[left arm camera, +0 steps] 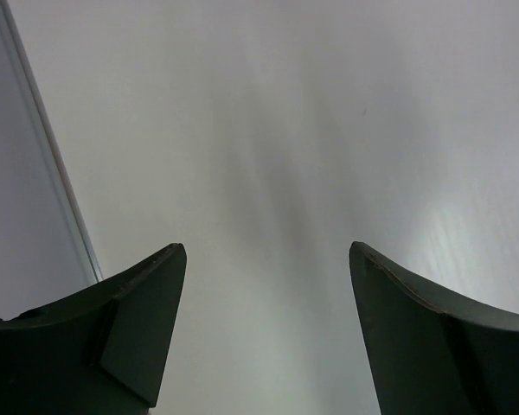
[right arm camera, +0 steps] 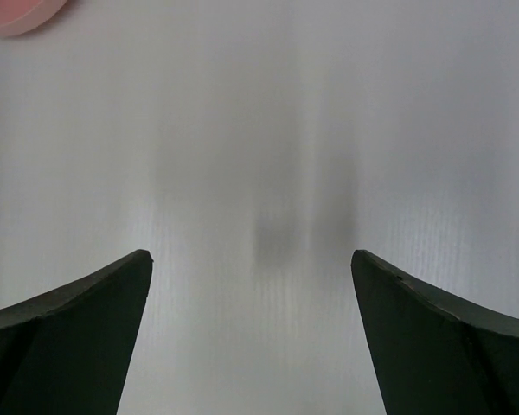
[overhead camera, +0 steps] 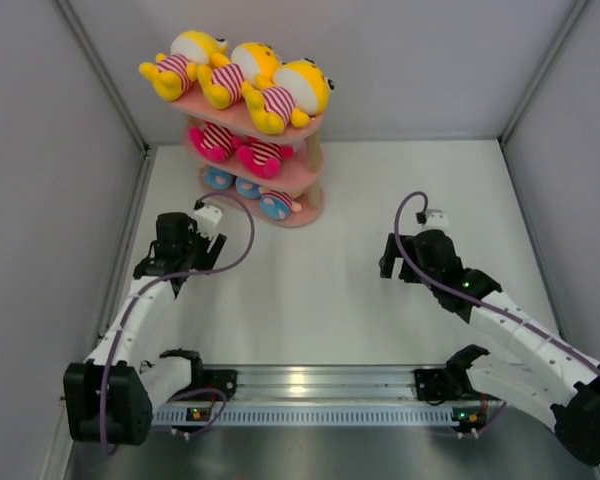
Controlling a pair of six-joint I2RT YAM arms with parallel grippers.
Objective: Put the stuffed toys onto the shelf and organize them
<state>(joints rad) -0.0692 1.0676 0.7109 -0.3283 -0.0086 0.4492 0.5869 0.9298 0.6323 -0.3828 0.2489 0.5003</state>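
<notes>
Left arm and right arm: white link shells with black joint housings. A purple cable loops rearward from each end effector along the links. A white module, probably the camera housing, sits just behind the left gripper and likewise behind the right gripper. The fingers are matt black and wedge-shaped. A thin pale line edges one.

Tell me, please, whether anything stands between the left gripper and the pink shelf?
Nothing visible does. From above, only a strip of bare table separates the open left gripper from the bottom board of the shelf, and the left wrist view shows bare surface alone between its fingers. The stuffed toys already lie on the shelf's three tiers.
</notes>
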